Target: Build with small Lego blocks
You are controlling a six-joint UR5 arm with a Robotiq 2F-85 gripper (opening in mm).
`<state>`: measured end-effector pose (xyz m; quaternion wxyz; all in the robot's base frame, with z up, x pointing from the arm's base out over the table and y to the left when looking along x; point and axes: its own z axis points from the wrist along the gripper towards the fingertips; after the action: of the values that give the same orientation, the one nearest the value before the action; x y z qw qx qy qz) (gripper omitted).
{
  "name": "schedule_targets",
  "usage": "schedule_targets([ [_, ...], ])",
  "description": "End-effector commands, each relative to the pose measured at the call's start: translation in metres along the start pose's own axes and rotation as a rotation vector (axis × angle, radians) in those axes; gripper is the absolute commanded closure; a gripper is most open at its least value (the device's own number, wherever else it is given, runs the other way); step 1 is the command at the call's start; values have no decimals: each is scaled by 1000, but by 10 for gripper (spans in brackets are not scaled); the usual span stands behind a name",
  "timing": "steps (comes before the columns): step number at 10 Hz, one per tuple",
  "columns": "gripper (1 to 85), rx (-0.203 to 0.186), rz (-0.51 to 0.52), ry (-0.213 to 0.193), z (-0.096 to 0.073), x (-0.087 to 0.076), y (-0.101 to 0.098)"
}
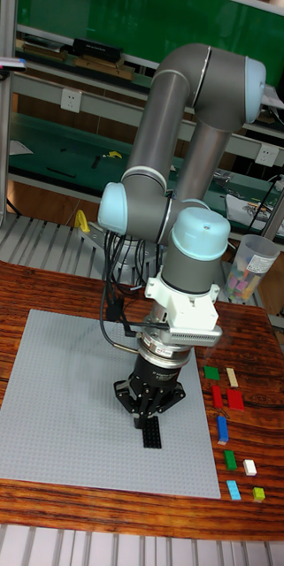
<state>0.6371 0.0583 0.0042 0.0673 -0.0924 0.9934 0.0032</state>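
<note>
black three-finger gripper [150,423] clamped on black oblong Lego brick [150,436] | touching grey studded baseplate [53,398] | advice: align studs, press straight down, then release

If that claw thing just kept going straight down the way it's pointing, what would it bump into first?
The gripper points down at a black Lego block on the grey baseplate. Its jaws look already at or around that block, so the block comes first, though depth is hard to judge.

My matt black gripper [150,423] hangs over a matt grey plastic baseplate [62,416] on the glossy, dark-grained wooden table [265,345], beside shiny plastic bricks [223,429].
</note>
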Motion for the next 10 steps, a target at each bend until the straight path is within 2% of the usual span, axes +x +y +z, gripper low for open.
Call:
schedule_targets([
  [1, 843, -11, 13, -2, -1, -1, 2],
  [5, 843, -2, 2, -1, -3, -1, -2],
  [10, 843, -15, 3, 2, -6, 3, -3],
])
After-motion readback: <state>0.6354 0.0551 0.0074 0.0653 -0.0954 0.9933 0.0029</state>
